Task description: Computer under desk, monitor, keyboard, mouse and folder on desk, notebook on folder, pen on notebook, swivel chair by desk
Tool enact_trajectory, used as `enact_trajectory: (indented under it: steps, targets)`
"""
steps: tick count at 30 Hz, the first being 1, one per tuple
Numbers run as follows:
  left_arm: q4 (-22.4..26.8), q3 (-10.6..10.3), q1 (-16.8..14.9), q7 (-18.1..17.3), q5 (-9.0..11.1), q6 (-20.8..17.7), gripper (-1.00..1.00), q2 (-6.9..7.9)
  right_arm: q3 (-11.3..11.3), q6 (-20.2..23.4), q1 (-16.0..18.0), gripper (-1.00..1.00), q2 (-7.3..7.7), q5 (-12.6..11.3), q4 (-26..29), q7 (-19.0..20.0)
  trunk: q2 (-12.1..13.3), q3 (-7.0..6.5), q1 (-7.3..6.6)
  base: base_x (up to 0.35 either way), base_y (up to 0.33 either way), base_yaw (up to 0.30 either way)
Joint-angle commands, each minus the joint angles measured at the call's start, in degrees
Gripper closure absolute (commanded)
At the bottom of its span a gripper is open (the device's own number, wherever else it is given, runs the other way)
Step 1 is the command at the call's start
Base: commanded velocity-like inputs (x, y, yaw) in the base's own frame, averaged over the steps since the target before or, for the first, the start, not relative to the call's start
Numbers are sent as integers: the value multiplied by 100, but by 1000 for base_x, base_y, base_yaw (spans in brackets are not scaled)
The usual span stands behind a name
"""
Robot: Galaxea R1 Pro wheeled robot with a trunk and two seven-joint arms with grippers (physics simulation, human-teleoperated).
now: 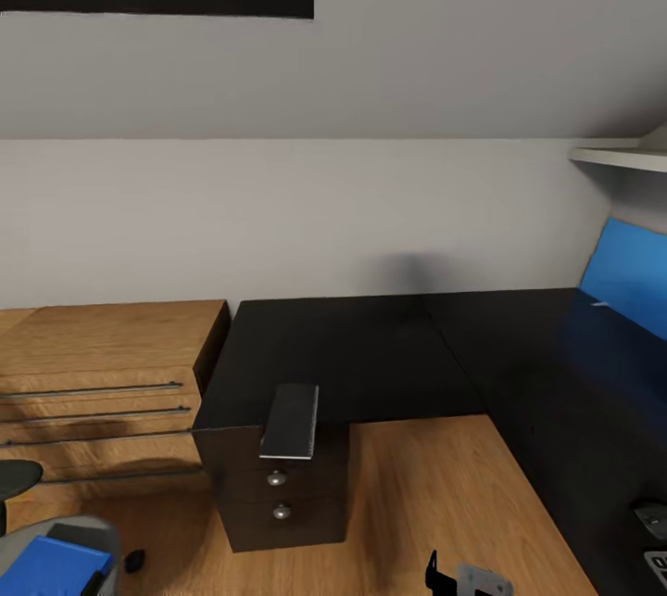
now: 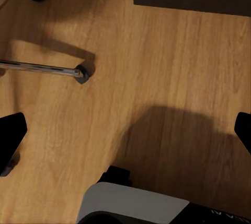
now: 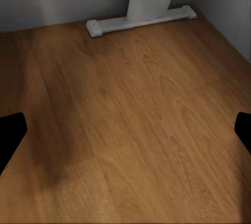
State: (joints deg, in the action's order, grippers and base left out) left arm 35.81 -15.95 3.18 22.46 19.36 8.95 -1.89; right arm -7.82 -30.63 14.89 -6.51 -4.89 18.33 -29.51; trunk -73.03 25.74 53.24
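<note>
Both grippers, left (image 2: 125, 130) and right (image 3: 125, 130), stand wide apart and empty over wooden floor (image 3: 136, 130). One grey notebook (image 1: 290, 421) overhangs the black desk's (image 1: 352, 355) pedestal corner; the blue folder (image 1: 51, 568) lies on the swivel chair (image 1: 18, 540).

No text, label, brand, number or sign can be read in any of the three views. In the left wrist view, faint pale marks sit on a dark part of the robot's body (image 2: 219, 214) at the picture's edge, but they are too small and cut off to make out as letters.
</note>
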Motion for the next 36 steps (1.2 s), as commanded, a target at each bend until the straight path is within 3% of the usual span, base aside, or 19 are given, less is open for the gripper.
enact_trajectory:
  steps: [1, 10, 23, 36]
  targets:
    - [3, -39, -1, 33, 58, 30, -100, 5, -54, -40, 4, -100, 16, -47, -9, -17, -3, 13, 0, 0, 0, 137]
    - [-108, -65, -1, 21, 52, 34, -100, 4, -60, -91, 5, -100, 61, -39, -117, 34, -3, 80, 0, 0, 0, 162]
    - [-162, -62, -1, -229, 51, 36, -100, 5, -62, -93, 5, -100, 60, -39, -207, 429, -3, 163, 0, -5, 0, 195]
    - [-162, -50, -1, -233, 62, 37, -100, 12, -62, -93, 5, -100, 62, -39, -214, 446, -3, 212, 0, -178, 0, 218]
